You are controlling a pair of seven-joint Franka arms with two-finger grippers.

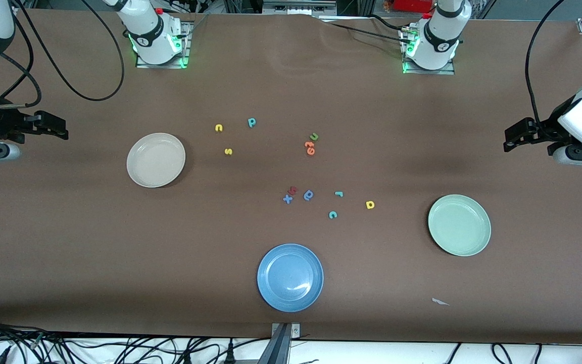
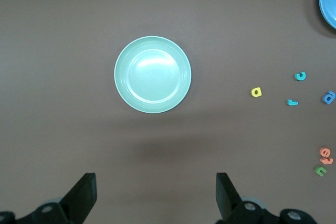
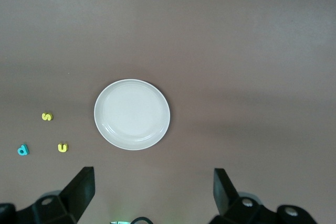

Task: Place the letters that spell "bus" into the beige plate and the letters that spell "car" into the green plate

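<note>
While three plates (image 1: 137, 174) wait, twelve letters (image 1: 228, 151) lie.

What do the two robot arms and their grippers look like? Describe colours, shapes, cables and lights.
Both arms are glossy white with rounded segments and black joint bands, on metal base plates lit green. Black cables loop from each. The left gripper and right gripper are black, each with two flat, wedge-shaped fingers on a white and grey wrist.
</note>
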